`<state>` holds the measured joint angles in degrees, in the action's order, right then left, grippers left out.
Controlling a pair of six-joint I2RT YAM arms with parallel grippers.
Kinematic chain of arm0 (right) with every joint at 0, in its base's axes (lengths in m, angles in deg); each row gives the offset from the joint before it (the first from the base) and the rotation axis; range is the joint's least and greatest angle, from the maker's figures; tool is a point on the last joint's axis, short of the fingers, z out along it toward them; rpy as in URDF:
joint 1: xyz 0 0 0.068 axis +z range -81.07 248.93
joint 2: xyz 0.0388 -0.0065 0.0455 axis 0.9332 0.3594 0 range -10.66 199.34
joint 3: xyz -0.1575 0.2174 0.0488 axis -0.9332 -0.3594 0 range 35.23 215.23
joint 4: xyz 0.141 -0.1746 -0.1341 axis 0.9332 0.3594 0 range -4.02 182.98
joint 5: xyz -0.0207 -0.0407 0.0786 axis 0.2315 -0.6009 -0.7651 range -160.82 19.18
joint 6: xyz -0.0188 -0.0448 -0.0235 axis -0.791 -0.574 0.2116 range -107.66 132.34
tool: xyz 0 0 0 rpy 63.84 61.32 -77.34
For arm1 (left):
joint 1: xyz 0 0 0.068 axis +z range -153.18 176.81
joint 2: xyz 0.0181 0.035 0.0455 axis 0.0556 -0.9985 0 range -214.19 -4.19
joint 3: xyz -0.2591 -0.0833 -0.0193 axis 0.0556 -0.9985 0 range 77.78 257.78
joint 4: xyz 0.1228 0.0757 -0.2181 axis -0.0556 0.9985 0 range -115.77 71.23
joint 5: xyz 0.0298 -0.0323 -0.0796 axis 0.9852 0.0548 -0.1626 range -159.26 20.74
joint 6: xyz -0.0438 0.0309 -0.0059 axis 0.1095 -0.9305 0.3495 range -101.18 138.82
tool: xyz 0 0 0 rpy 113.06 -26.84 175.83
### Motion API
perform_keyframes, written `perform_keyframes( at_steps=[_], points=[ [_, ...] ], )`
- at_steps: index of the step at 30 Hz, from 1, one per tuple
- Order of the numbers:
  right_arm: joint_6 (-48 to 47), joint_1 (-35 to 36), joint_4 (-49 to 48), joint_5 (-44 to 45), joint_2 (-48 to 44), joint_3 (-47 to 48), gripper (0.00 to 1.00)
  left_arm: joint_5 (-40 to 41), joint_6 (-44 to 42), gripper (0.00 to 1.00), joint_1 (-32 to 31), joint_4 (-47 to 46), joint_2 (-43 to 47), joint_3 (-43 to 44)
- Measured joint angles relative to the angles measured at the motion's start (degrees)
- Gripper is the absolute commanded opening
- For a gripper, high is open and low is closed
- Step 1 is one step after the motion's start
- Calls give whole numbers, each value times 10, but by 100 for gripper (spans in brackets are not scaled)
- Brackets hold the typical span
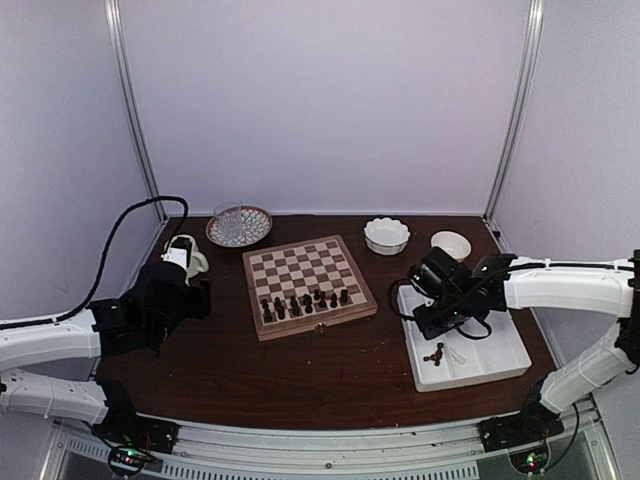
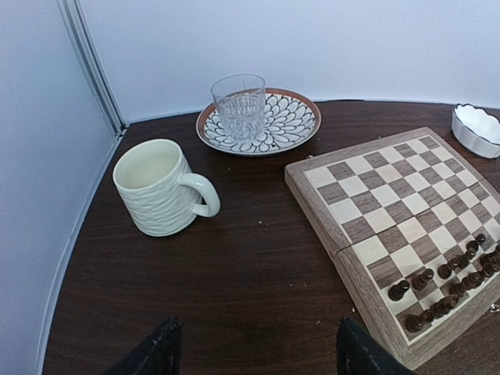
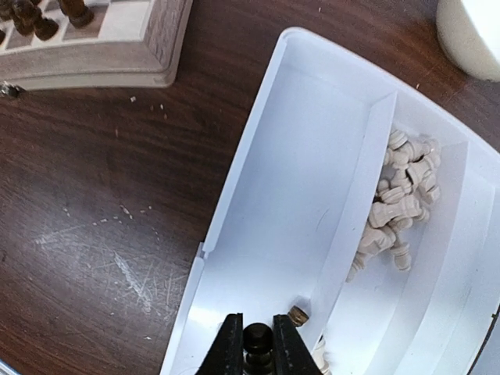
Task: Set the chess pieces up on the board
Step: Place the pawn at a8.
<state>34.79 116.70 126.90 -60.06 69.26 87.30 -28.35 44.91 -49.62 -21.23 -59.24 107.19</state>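
The board [image 1: 308, 262] lies mid-table with several dark chess pieces [image 1: 305, 302] standing along its near rows; the left wrist view shows it [image 2: 391, 226] with those pieces [image 2: 453, 281] too. My right gripper [image 1: 428, 322] hangs over the white divided tray [image 1: 500, 350]. In the right wrist view the right gripper [image 3: 258, 344] is shut on a dark chess piece [image 3: 258, 337] above the tray's left compartment [image 3: 266, 203]. A brown piece [image 3: 298, 316] lies beside it. Several cream pieces [image 3: 402, 203] fill the adjoining compartment. My left gripper [image 2: 258, 348] is open over bare table left of the board.
A cream mug [image 2: 160, 187] stands at the far left, and behind it a patterned plate [image 2: 289, 125] carries a glass [image 2: 238, 105]. Two white bowls [image 1: 386, 235] [image 1: 451, 244] sit behind the tray. More dark pieces [image 1: 435, 353] lie in the tray.
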Motion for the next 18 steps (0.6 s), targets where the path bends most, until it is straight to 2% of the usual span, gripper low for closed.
perform_keyframes(
  at_steps=[7,12,18],
  points=[
    [-11,0,-67,-5,-77,-7,14,-45,-3,68,0,-4,0,0],
    [-18,0,-175,-47,-121,-21,15,-94,-15,68,0,-29,0,0],
    [-42,0,-309,-69,-121,-34,16,-128,-23,68,0,-45,0,0]
  ],
)
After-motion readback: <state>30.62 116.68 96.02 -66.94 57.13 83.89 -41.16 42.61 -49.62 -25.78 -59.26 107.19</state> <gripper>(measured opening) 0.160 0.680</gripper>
